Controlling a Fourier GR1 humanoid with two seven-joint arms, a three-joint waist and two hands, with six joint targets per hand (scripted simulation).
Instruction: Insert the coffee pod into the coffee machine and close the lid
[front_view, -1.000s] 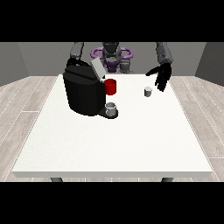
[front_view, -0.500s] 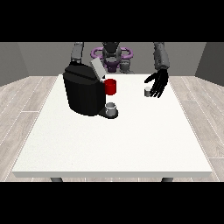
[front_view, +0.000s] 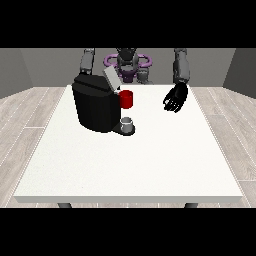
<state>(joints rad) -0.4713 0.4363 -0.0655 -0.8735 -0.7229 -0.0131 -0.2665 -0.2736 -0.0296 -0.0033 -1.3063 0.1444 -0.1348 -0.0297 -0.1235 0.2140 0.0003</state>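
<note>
A: Where's the pod?
B: Can't see it; the hand at the view's right hangs over its spot on the table.
A: Holding it?
B: Cannot tell. The machine has its lid up.

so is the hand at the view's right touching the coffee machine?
Apart. The front view shows the hand at the view's right over bare white table, with a clear stretch of tabletop between it and the coffee machine.
</note>
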